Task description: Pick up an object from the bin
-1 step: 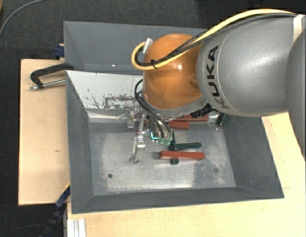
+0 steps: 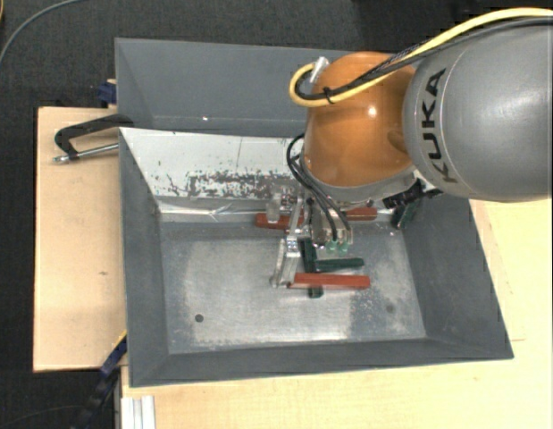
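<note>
My gripper (image 2: 297, 239) hangs under the arm's orange cover, low over the middle of the bin floor. Just right of it and toward the front lies a long red-handled thing (image 2: 334, 281), flat on the floor. A dark green piece (image 2: 335, 261) lies right behind that, close beside the gripper. A thin silvery part (image 2: 282, 269) reaches down to the floor at the red thing's left end; I cannot tell whether it belongs to the gripper or is a loose thing. Nothing shows clearly held.
A red strip (image 2: 268, 221) runs along the foot of the shiny back wall, partly hidden by the gripper; it may be a reflection. A small dark thing with a green spot (image 2: 405, 207) sits at the right, under the arm. The floor's left half is bare metal.
</note>
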Controlling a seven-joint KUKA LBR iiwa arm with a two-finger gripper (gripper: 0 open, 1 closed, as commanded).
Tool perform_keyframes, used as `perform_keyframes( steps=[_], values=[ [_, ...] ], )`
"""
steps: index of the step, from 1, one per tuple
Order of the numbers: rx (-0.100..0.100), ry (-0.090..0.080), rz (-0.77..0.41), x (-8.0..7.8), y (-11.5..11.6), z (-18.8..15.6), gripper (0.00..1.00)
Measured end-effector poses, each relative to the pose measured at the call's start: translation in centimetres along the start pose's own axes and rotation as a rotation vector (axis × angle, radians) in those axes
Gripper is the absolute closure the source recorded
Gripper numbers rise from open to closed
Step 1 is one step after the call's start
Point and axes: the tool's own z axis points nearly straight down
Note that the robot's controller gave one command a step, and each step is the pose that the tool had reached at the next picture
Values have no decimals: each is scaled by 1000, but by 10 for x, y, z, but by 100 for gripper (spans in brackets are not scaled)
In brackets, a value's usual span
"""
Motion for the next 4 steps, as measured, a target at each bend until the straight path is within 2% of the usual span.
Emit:
perform_keyframes(
  steps=[1, 2, 3, 4],
  values=[
    [0, 8, -156, 3, -74, 142, 0],
    [-3, 1, -157, 1, -71, 138, 100],
    [-3, 1, -158, 1, -71, 138, 0],
    [0, -5, -235, -41, -130, 138, 0]
  ],
)
